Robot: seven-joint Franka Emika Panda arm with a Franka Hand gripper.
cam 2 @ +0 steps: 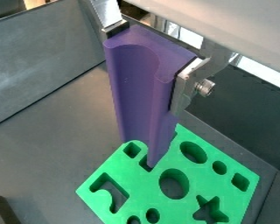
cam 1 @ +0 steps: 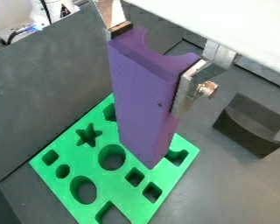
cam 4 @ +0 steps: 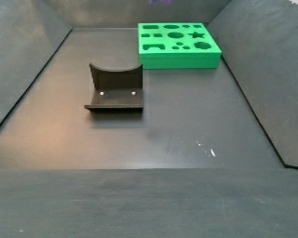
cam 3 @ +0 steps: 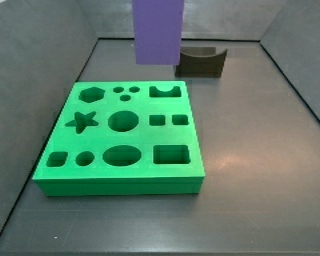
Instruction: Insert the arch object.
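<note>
The arch object (cam 1: 143, 96) is a tall, matte purple block with a curved notch in its upper end. My gripper (cam 1: 152, 57) is shut on it near that end, one silver finger (cam 1: 189, 87) on each side, and holds it upright. It shows a different side in each wrist view (cam 2: 143, 96), with the gripper (cam 2: 152, 54) around it. Below it lies the green board (cam 1: 63, 142) with several shaped holes, which also shows in a wrist view (cam 2: 133, 179). In a side view the block (cam 3: 157, 30) hangs above the board's far edge (cam 3: 123, 185), apart from it. The gripper is out of view there.
The dark fixture (cam 3: 203, 62) with a curved notch stands on the floor beyond the board, and shows in both side views (cam 4: 115, 88) and a wrist view (cam 1: 250, 122). Grey walls enclose the floor. In a side view the board (cam 4: 179, 60) lies far back.
</note>
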